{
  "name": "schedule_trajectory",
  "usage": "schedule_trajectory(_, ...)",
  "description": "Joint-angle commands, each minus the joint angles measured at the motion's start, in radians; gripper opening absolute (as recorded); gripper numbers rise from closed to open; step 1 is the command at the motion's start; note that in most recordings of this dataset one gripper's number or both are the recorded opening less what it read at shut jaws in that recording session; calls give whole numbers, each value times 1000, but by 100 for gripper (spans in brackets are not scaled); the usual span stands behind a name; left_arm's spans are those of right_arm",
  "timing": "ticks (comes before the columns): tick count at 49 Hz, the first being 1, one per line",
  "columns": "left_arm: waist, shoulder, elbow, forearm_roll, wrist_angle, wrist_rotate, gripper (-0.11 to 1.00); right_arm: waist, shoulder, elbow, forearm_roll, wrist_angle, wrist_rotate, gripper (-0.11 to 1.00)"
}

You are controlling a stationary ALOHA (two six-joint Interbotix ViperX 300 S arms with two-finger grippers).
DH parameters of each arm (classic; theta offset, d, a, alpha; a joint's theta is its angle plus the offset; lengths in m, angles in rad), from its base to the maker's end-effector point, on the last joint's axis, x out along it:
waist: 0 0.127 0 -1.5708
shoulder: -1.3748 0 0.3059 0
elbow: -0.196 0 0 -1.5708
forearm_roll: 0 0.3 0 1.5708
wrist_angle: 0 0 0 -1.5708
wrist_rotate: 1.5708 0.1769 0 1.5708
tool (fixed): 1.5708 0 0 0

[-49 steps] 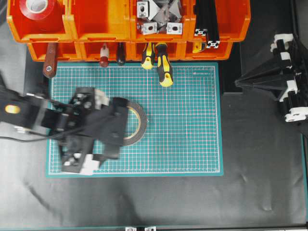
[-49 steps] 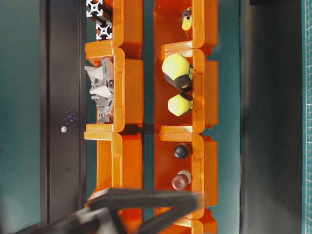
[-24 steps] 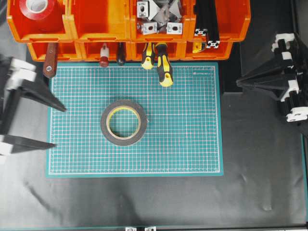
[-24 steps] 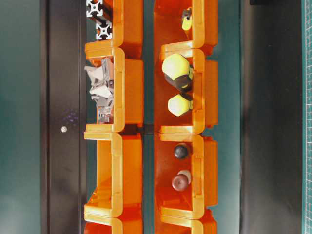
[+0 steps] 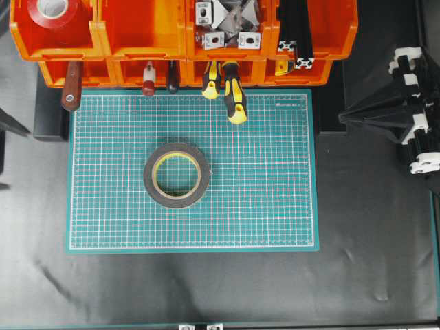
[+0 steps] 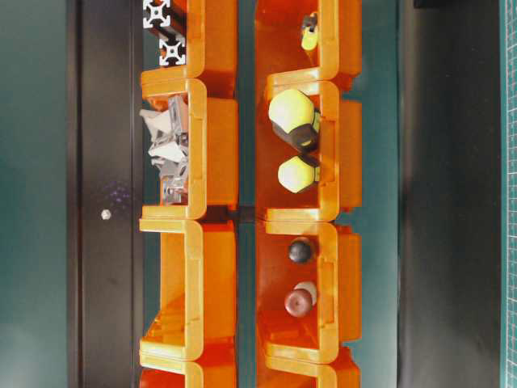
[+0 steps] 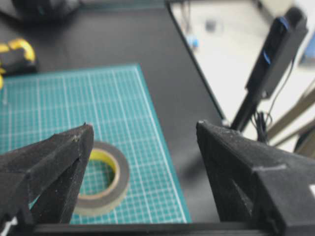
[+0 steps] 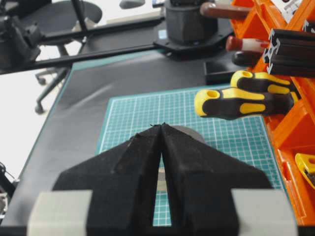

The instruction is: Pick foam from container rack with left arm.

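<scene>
The foam (image 5: 150,177), a dark grey ring with a yellow lining, lies flat on the middle of the green cutting mat (image 5: 275,192), well in front of the orange container rack (image 5: 137,34). In the left wrist view my left gripper (image 7: 143,125) is open with nothing between its fingers, and the foam (image 7: 124,173) lies ahead and to the left on the mat. Overhead, only the tips of both black fingers show at the left edge. My right gripper (image 5: 342,118) is shut and hangs off the mat's right side. In its wrist view the right gripper (image 8: 161,126) hides most of the foam (image 8: 191,131).
The rack (image 6: 210,145) holds a red tape roll (image 5: 53,12), metal brackets (image 5: 227,24) and black extrusions (image 5: 295,31). Yellow-black screwdrivers (image 5: 234,96) and a brown handle (image 5: 71,93) stick out of the lower bins over the mat's far edge.
My left gripper has drawn back to the left, from over the foam to the overhead view's left edge. The foam has stayed flat on the mat. The right arm has not moved.
</scene>
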Motion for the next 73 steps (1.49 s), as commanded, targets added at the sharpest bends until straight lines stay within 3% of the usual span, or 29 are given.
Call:
schedule_trajectory(1, 20, -35, 17, 2, -21, 3, 81, 2, 2, -26, 2, -2, 0, 0)
schedule_trajectory(19, 48, -97, 52, 3, -32, 3, 81, 2, 0, -26, 2, -2, 0, 0)
schedule_trajectory(73, 71, -100, 78, 2, -94, -12, 81, 2, 0, -26, 2, -5, 0, 0)
